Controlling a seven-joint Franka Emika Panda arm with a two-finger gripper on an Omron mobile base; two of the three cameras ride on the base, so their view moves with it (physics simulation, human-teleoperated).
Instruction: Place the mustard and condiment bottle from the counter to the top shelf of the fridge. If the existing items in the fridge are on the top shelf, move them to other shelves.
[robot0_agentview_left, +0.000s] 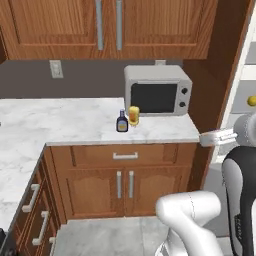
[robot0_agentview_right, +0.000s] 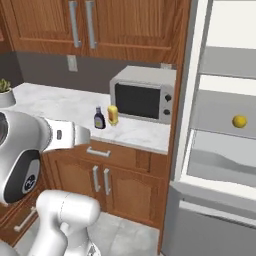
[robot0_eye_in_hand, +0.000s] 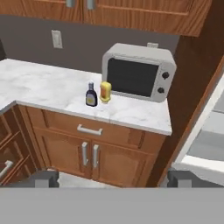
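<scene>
The mustard (robot0_eye_in_hand: 105, 92), a squat yellow bottle, stands on the white marble counter (robot0_eye_in_hand: 43, 83) just in front of the microwave's left corner. The condiment bottle (robot0_eye_in_hand: 91, 95), dark with a blue cap, stands touching or nearly touching it on its left. Both also appear in the base views: mustard (robot0_agentview_left: 133, 115) (robot0_agentview_right: 113, 114), condiment bottle (robot0_agentview_left: 122, 121) (robot0_agentview_right: 99, 119). My gripper (robot0_eye_in_hand: 113, 179) is open, with nothing between its fingers, well back from the counter and facing the bottles. The fridge (robot0_agentview_right: 220, 100) stands open on the right, with a yellow ball (robot0_agentview_right: 239, 121) on one grey shelf.
A grey microwave (robot0_agentview_left: 157, 91) sits at the counter's right end against a tall wooden side panel (robot0_agentview_right: 180, 75). Wooden wall cabinets (robot0_agentview_left: 107, 25) hang above, and base cabinets with silver handles (robot0_eye_in_hand: 89, 130) stand below. A potted plant (robot0_agentview_right: 5, 92) is on the far left of the counter.
</scene>
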